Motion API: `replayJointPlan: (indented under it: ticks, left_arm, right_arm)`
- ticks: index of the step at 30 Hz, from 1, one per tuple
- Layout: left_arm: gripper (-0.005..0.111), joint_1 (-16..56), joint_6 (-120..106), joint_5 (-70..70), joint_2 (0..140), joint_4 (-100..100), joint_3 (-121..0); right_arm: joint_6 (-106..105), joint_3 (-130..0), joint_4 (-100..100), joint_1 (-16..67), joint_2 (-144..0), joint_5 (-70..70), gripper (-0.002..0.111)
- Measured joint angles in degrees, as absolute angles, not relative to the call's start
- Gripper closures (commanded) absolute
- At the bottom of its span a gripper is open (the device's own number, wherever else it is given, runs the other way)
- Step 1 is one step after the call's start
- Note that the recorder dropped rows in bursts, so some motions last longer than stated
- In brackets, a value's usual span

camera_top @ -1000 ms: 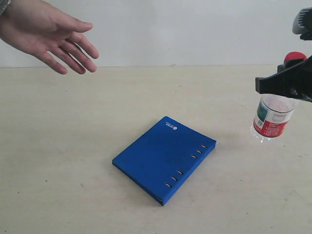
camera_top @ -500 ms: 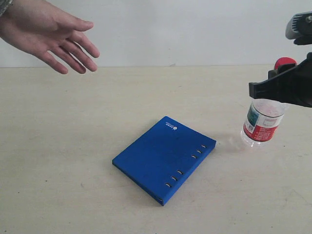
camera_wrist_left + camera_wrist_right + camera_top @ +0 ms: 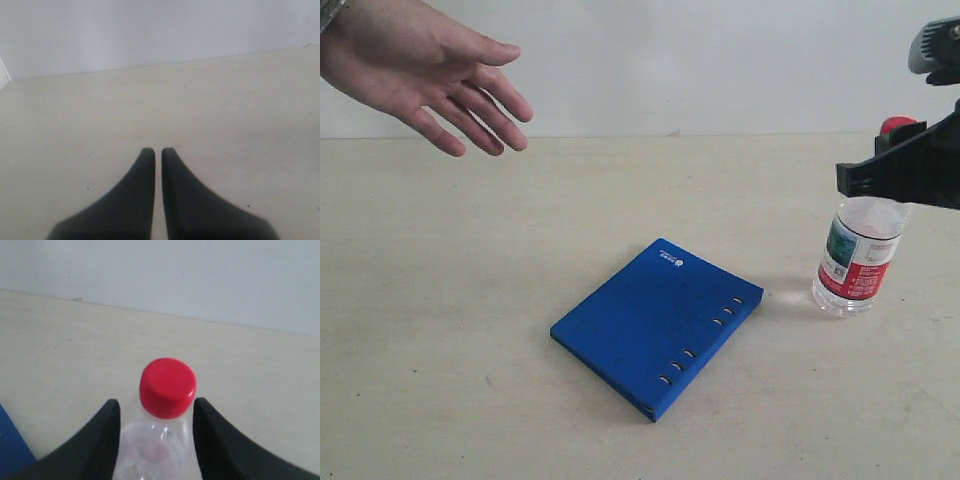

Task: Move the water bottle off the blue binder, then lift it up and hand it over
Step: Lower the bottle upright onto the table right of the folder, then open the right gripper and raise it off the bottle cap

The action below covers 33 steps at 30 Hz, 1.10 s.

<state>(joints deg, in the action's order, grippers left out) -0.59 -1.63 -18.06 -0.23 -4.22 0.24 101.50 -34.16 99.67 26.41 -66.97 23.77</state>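
Observation:
The water bottle (image 3: 857,262), clear with a red cap (image 3: 167,386) and a red, white and green label, stands upright on the table to the right of the blue binder (image 3: 655,325), which lies flat mid-table. My right gripper (image 3: 156,407) straddles the bottle's shoulder, open, with a thin gap showing beside the plastic; in the exterior view the right gripper (image 3: 882,168) hides the bottle's neck. A corner of the binder (image 3: 12,446) shows in the right wrist view. My left gripper (image 3: 157,151) is shut on nothing over bare table.
An open human hand (image 3: 425,70) reaches in at the upper left, palm facing the camera, well above the table. The pale wooden table (image 3: 470,300) meets a white wall behind.
The bottle came down and slightly left from hanging tilted in the air to standing upright on the table. My right gripper's jaws have widened around it. The hand shifted slightly.

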Motion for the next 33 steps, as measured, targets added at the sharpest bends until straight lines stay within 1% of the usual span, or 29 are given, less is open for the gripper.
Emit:
replayJointPlan:
  ticks: [6,9,11,12,16,17,19,21,25,28,30,33]
  left_arm:
    - [0.102,-0.59,-1.63,-18.06,-0.23,-4.22,0.24]
    - [0.102,-0.59,-1.63,-18.06,-0.23,-4.22,0.24]
    - [0.102,-0.59,-1.63,-18.06,-0.23,-4.22,0.24]
    - [0.102,-0.59,-1.63,-18.06,-0.23,-4.22,0.24]
    - [0.102,-0.59,-1.63,-18.06,-0.23,-4.22,0.24]
    - [0.102,-0.59,-1.63,-18.06,-0.23,-4.22,0.24]
    - [0.102,-0.59,-2.03,-18.06,-0.23,-4.22,0.24]
    - [0.102,-0.59,-2.67,-18.06,-0.23,-4.22,0.24]
    - [0.102,-0.59,-1.85,-16.74,-0.23,-2.62,0.24]
    - [0.102,-0.59,7.35,-10.53,-0.23,15.03,0.15]
    - [0.102,-0.59,11.67,-10.14,-0.23,26.49,0.15]
    - [0.102,-0.59,13.56,-11.08,-0.23,36.01,0.15]
  right_arm:
    - [94.4,-41.94,99.67,26.41,-60.72,23.7,0.067]
    - [93.59,-46.83,99.78,26.41,-57.02,19.66,0.068]
    - [93.46,-50.1,99.61,26.41,-54.97,9.84,0.068]
    - [93.35,-51.43,99.38,26.41,-54.61,-1.29,0.068]
    - [93.18,-51.85,99.15,26.41,-56.53,-26.33,0.068]
    - [93.71,-51.85,99.26,26.41,-58.91,-37.05,0.068]
    - [95.64,-51.85,99.62,26.41,-62.87,-45.17,0.068]
    - [96.54,-51.85,99.83,26.41,-66.24,-47.12,0.068]
    - [96.66,-51.85,100.06,26.41,-70.8,-46.62,0.068]
    - [96.93,-51.85,100.06,26.41,-74.66,-45.78,0.068]
    - [97.69,-51.85,100.06,26.41,-77.04,-45.41,0.068]
    - [99.49,-51.85,100.06,26.41,-80.65,-45.71,0.068]
